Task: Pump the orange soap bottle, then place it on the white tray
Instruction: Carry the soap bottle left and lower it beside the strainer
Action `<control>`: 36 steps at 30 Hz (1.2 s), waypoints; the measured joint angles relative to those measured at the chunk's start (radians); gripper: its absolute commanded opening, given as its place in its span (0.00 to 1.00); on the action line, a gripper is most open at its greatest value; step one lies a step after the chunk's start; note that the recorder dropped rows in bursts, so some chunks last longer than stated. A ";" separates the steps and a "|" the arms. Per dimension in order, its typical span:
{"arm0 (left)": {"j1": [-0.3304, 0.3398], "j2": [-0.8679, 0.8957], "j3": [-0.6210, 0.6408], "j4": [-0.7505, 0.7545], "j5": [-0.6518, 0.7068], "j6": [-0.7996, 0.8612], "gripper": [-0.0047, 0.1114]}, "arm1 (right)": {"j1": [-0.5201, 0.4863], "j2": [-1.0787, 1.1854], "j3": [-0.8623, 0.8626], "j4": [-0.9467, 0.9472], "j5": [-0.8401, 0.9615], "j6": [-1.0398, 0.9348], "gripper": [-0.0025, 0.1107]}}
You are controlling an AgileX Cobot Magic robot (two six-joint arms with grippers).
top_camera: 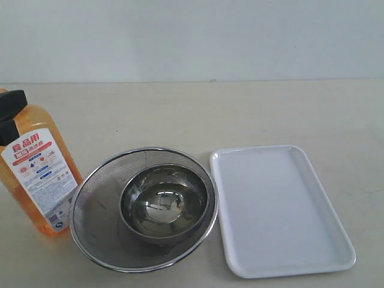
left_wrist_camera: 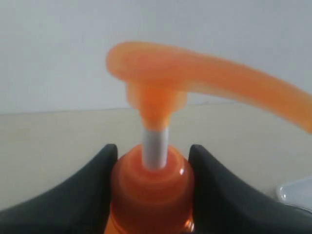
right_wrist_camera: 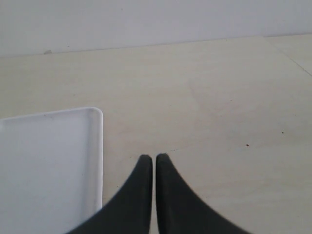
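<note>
Bottle place: orange soap bottle [top_camera: 37,171] at the far left edge of the exterior view, leaning with its top toward the upper left, partly cut off by the frame; well apart from the white tray [top_camera: 276,204] at lower right.
Left grip: left gripper [left_wrist_camera: 152,163] clamped on the orange collar under the pump, one dark finger [left_wrist_camera: 83,195] pressed against each side; white stem extended, pump head [left_wrist_camera: 161,68] up.
Right grip: right gripper [right_wrist_camera: 153,158] with fingers together, nothing between them, above the bare table [top_camera: 240,114] just beside the tray's rim.
Handling: probably fairly heavy, judging by the orange fill; stiff plastic walls, smooth, likely slippery if soapy; prone to swing when hung from the neck.
Where to hold: the collar below the stem; not the springy pump head.
In the way: round mesh strainer [top_camera: 99,210] holding a steel bowl [top_camera: 165,201], between bottle and tray, its rim just beside both; likely needs lifting over, not sliding.
</note>
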 measured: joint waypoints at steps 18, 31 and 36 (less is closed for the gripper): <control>0.000 0.000 0.020 0.101 -0.022 -0.016 0.40 | 0.000 0.000 0.000 0.000 0.000 0.000 0.02; 0.000 -0.011 0.018 0.099 -0.023 -0.062 0.64 | 0.000 0.000 0.000 0.000 0.000 0.000 0.02; 0.000 -0.011 0.018 0.090 -0.004 -0.064 0.71 | 0.000 0.000 0.000 0.000 0.000 0.000 0.02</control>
